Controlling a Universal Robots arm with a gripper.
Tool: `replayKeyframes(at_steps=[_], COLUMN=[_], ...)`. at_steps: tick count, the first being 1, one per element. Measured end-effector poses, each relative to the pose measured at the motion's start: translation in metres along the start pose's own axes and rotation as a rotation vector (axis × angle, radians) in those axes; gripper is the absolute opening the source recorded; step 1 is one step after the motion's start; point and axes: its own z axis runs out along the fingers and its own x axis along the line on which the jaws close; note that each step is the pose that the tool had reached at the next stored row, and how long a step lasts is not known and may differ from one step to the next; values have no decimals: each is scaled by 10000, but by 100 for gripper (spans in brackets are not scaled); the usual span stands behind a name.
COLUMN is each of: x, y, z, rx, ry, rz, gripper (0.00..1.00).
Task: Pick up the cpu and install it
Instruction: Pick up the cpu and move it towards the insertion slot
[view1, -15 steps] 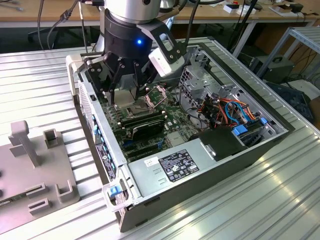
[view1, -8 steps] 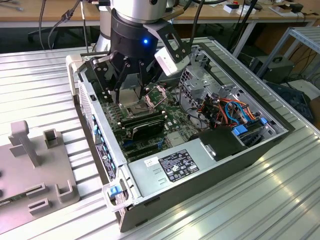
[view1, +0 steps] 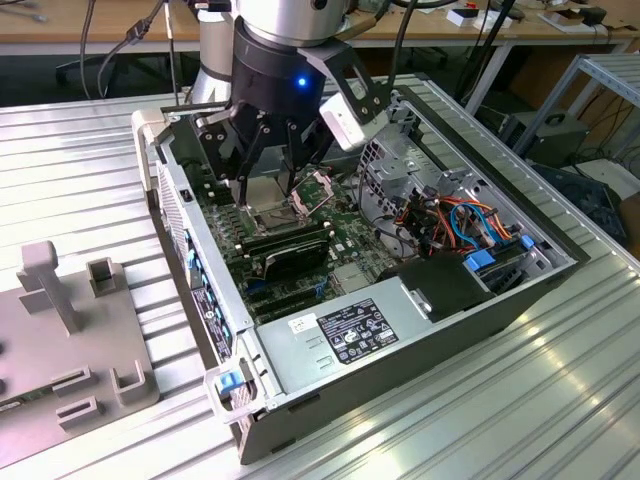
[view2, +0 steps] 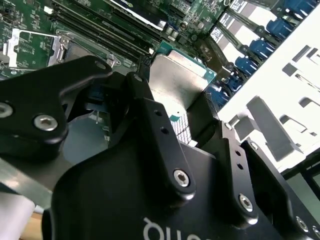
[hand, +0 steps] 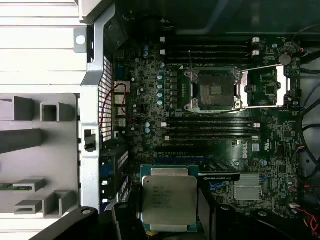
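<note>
The cpu (hand: 169, 200) is up in the air, pinched by its opposite edges in the closed claw (view1: 268, 185). Its silver lid faces the first wrist camera, so its contact side points down at the board (hand: 145, 85). Gripping the rim likely keeps the fingers (view2: 150, 115) off both faces and holds the chip level for a flat drop. It is not seated yet. In the first wrist view it hangs well apart from the socket (hand: 212, 90), with a bank of memory sticks (hand: 210, 127) lying between them.

The socket stands bare, and its frame (hand: 265, 86) is swung fully open to one side, so the way in from above is free. Room is tight all the same. A second bank of sticks runs just beside the socket on its other flank, and the raised frame takes up a third side.

In the exterior view the claw sits low inside the case (view1: 200, 260), with the perforated wall towards that view's left and a tangle of cables (view1: 460, 220) towards its right. The case rests on the ribbed bench (view1: 80, 140).
</note>
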Motion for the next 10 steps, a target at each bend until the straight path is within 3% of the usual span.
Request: replayKeyframes(at_steps=[10], x=[-160], y=[1], z=[-1], rx=[1], ry=[0], rz=[1], gripper=[55])
